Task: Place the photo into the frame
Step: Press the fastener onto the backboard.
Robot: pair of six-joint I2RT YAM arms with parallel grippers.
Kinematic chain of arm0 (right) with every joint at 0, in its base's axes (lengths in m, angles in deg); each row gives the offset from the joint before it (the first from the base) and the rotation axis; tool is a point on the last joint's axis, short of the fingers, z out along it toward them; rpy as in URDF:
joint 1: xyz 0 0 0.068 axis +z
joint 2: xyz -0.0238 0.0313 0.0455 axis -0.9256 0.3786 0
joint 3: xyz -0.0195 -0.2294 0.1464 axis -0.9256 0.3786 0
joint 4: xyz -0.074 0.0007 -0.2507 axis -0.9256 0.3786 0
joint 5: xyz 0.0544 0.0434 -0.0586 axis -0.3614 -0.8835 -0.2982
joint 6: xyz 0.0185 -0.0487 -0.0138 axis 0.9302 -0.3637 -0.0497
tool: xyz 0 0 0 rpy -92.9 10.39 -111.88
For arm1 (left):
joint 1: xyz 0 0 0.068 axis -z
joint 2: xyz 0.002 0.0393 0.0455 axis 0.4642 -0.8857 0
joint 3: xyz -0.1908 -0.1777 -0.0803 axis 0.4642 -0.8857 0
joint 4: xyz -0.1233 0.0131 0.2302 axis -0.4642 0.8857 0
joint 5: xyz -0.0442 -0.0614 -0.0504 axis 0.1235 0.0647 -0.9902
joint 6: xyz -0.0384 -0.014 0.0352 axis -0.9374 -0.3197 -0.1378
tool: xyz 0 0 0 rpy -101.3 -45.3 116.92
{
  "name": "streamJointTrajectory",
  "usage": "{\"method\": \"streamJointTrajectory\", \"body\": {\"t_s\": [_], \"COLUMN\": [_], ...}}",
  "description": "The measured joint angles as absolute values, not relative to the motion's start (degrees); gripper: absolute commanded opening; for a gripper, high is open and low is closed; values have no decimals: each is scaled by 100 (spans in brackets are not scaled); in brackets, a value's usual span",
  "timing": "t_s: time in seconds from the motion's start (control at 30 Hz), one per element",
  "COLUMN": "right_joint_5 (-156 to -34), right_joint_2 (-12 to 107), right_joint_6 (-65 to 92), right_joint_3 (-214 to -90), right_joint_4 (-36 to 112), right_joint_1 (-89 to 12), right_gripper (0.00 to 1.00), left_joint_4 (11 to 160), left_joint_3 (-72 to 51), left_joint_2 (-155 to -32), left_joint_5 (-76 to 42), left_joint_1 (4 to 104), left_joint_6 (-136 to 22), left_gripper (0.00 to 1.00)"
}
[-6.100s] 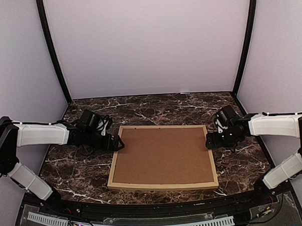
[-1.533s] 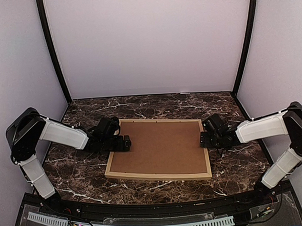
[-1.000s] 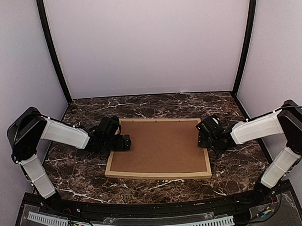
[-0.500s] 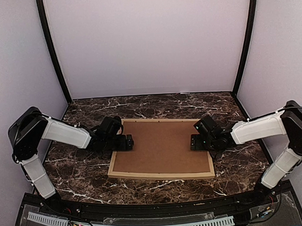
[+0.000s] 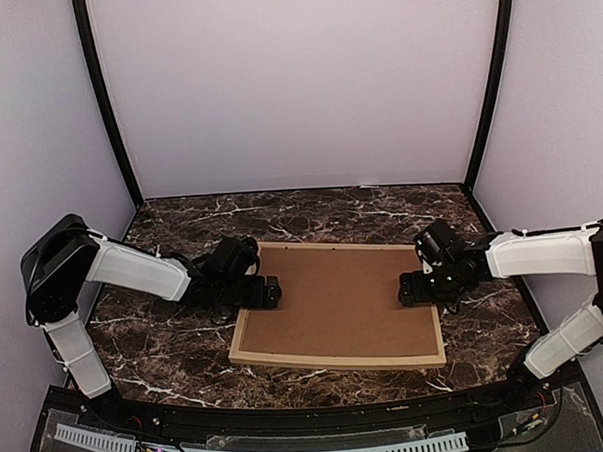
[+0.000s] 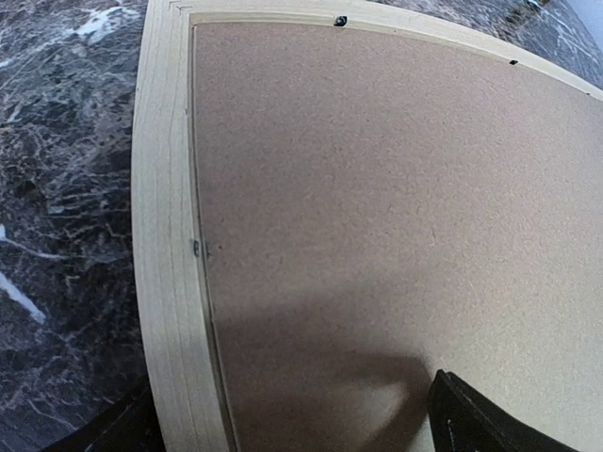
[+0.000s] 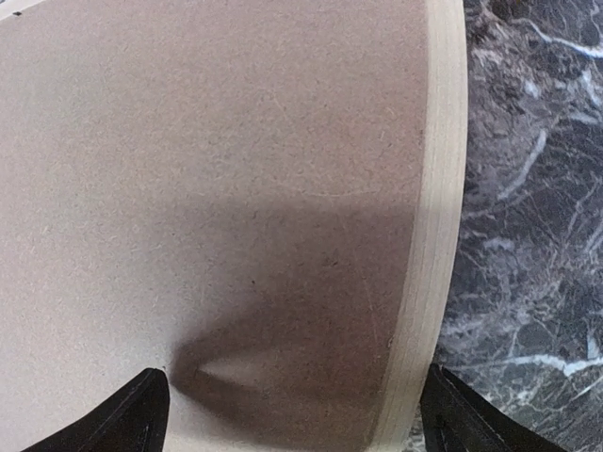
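Lying flat and back-up on the marble table (image 5: 166, 342), the frame (image 5: 337, 362) shows its brown backing board (image 5: 335, 305) seated inside the wood rails. Left gripper (image 5: 262, 293) is at the frame's left rail: jaws apart, one finger (image 6: 480, 424) over the board, the other outside the rail, above the marble. Right gripper (image 5: 412, 288) is at the frame's right rail, likewise spread and straddling it. Whether either touches the wood: cannot tell.
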State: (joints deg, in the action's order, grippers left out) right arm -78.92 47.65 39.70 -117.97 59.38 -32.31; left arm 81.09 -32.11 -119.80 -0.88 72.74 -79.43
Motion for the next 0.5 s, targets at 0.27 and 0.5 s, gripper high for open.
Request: {"method": "streamJointTrajectory", "body": {"t_s": [0.27, 0.5], "right_joint_5": [-8220, -8222], "right_joint_2": [3799, 3123], "right_joint_6": [3942, 4195], "right_joint_3": [-11725, -11292], "right_joint_4": [6458, 6609], "right_joint_1": [-3633, -4075], "right_gripper": [97, 97], "left_joint_4": [8061, 8050], "left_joint_3": [-3198, -3198], "left_joint_2": [-11917, -11882], "left_joint_5": [-798, -1185], "left_joint_1": [7602, 7676], "left_joint_6": [-8005, -8107], "left_gripper": [99, 99]}}
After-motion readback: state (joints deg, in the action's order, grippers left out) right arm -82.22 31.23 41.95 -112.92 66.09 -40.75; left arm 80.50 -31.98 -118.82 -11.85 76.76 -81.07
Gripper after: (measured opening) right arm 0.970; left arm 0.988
